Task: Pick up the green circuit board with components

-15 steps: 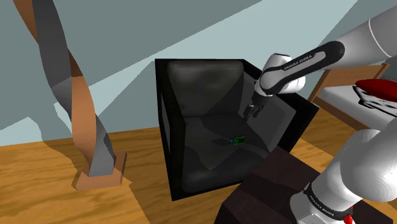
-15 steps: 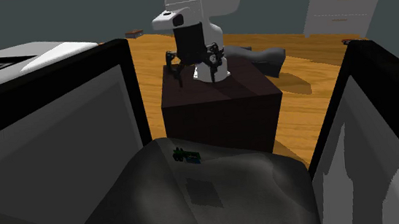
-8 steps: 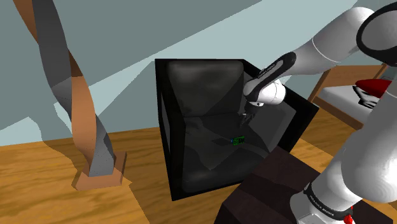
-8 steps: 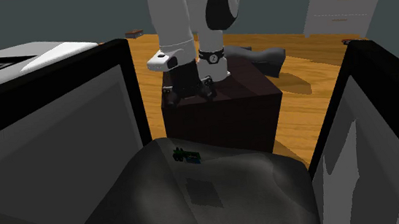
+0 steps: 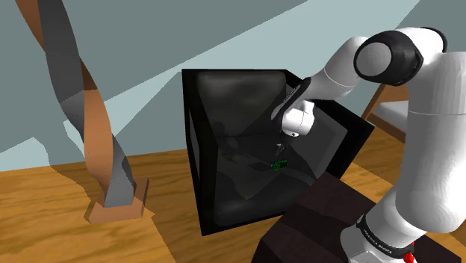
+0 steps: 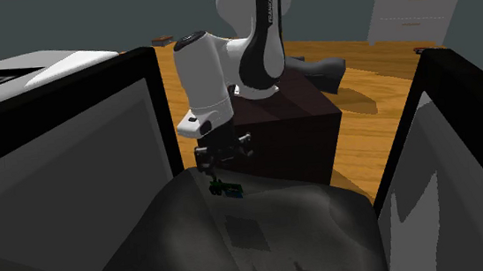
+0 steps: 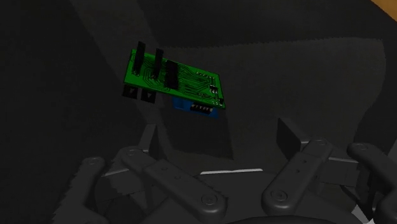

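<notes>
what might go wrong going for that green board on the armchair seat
The green circuit board sits ahead of the open tool and off-centre, not between its fingers, so shutting now might miss. It is small and low on the dark seat cushion; fingers may dig into that instead.

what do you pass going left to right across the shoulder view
twisted brown and grey column → black armchair's outer side → green circuit board → robot's upright white arm link
</notes>
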`<control>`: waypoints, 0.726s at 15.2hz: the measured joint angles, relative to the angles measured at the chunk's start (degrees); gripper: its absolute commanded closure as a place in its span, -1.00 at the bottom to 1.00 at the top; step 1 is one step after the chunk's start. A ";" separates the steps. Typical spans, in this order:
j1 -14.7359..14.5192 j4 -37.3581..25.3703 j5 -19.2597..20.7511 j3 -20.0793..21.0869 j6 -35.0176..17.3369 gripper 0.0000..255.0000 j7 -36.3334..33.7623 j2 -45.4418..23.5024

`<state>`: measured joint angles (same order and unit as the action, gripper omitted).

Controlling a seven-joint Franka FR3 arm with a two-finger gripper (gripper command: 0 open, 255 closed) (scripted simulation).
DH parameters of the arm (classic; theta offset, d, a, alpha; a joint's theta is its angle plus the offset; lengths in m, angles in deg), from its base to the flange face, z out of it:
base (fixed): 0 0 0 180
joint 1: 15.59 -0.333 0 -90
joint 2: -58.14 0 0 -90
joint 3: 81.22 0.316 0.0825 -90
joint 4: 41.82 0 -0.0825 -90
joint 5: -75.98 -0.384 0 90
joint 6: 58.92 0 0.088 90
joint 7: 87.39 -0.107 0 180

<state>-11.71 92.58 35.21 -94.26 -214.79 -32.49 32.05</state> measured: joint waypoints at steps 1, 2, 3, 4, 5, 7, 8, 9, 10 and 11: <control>0.89 -0.69 -1.06 0.78 -0.43 -1.00 1.30 -1.30; 1.49 -1.77 -1.93 1.52 -0.82 -1.00 2.06 -2.83; 2.07 -2.72 -2.63 2.14 -1.15 -1.00 2.77 -4.19; 2.37 -3.15 -3.15 2.60 -1.50 -1.00 3.20 -4.96; 2.89 -3.71 -3.79 3.15 -1.95 -1.00 3.88 -5.98; 3.83 -4.30 -5.04 4.22 -2.93 -1.00 5.24 -7.58; 4.17 -4.80 -5.41 4.57 -3.22 -1.00 5.65 -8.35; 4.33 -4.94 -5.68 4.81 -3.45 1.00 5.87 -8.71; 4.42 -5.03 -5.81 4.94 -3.56 1.00 6.00 -8.90; 4.46 -5.08 -5.89 5.02 -3.63 1.00 6.07 -8.99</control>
<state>-7.25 87.50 29.33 -89.24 -218.41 -26.42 23.06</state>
